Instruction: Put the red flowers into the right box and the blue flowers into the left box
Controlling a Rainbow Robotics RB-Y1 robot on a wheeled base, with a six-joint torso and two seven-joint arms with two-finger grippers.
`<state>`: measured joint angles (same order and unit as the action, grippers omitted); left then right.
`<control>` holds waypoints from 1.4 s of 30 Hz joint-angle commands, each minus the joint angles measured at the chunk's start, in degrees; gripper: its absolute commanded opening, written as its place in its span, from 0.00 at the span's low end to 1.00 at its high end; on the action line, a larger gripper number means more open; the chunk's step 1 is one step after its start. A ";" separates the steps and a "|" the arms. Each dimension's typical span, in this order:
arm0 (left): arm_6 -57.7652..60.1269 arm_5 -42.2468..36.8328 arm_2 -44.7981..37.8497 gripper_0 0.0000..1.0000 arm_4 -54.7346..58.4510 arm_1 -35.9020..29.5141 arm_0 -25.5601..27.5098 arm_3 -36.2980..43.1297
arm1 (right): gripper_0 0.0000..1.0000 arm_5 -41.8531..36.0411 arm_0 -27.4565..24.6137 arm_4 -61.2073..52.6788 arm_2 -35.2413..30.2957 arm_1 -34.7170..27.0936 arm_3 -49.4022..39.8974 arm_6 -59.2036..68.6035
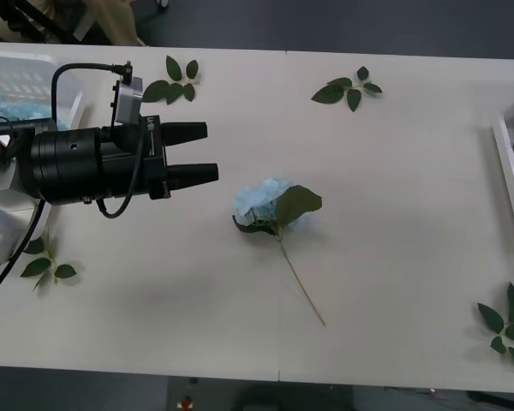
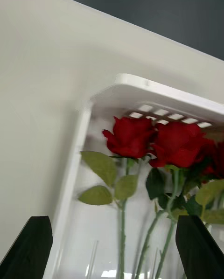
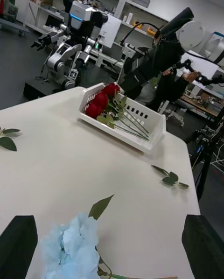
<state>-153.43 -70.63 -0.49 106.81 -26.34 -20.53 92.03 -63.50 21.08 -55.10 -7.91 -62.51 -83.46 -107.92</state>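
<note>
Blue flower (image 1: 268, 205) mid-worktop (image 1: 385, 180), well apart from both boxes: fluffy head toward the left end effector (image 1: 207, 152), thin stem trailing away toward the near edge, angled rightward. Left end effector clearly the nearer one, hovering just left of the bloom, black fingers spread wide and holding nothing, tips aimed at the flower's head. Same bloom seen low between the fingers from the left wrist. Right end effector (image 2: 112, 246) moving over the right box (image 2: 140, 90), fingers wide, empty. Right box loaded with red flowers (image 2: 154, 141), heads together at one end. Left box (image 1: 34, 81) at the far left corner, something pale blue inside.
</note>
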 commanded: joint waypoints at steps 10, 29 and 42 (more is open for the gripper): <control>-1.57 -0.30 0.40 0.91 0.24 -0.82 0.32 1.75 | 0.78 -1.37 -15.19 1.57 -0.18 0.28 -30.35 18.53; -1.57 -0.30 0.40 0.90 0.24 -0.82 0.32 1.75 | 0.78 7.33 -19.94 1.57 12.30 -5.96 -49.78 25.39; -1.57 -0.30 0.40 0.91 0.24 -0.82 0.32 1.75 | 0.78 10.94 -8.78 1.57 29.79 -7.98 -53.21 31.28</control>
<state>-153.43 -70.63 -0.49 106.81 -26.34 -20.53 92.03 -53.20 8.75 -53.09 19.55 -68.90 -134.96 -82.19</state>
